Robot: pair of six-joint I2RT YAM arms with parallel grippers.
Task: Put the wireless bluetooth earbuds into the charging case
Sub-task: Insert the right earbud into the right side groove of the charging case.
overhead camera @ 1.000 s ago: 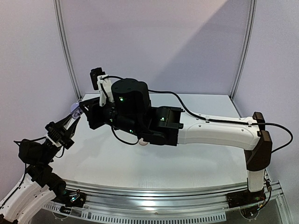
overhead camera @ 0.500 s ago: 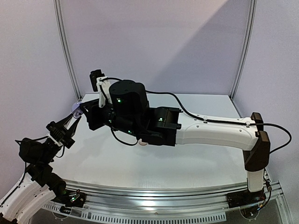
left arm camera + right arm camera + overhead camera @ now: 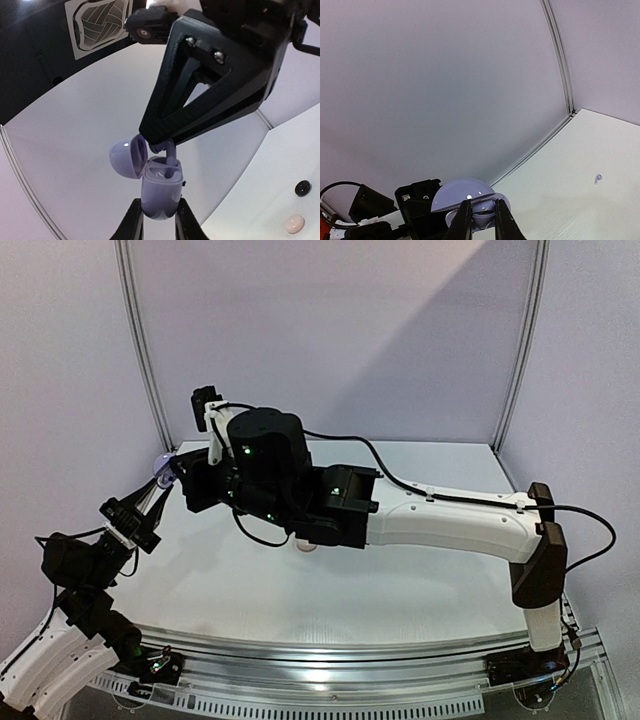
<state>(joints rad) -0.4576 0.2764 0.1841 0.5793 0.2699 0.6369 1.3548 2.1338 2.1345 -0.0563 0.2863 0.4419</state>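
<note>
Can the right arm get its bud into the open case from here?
Likely yes. The case, clamped in the left gripper, has its lid swung aside, and the right gripper holds the earbud right at the open sockets; nothing sits between.

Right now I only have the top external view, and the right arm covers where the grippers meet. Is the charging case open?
Observer: Yes. The left wrist view shows the lavender charging case open, lid tipped aside, its base clamped by the left gripper.
Operator: Does the right gripper carry anything?
Observer: Its tips pinch a lavender earbud right at the case's wells; seated or not, I cannot tell.
Operator: Any other buds around?
Observer: The right wrist view shows one small pale earbud lying on the white table.
</note>
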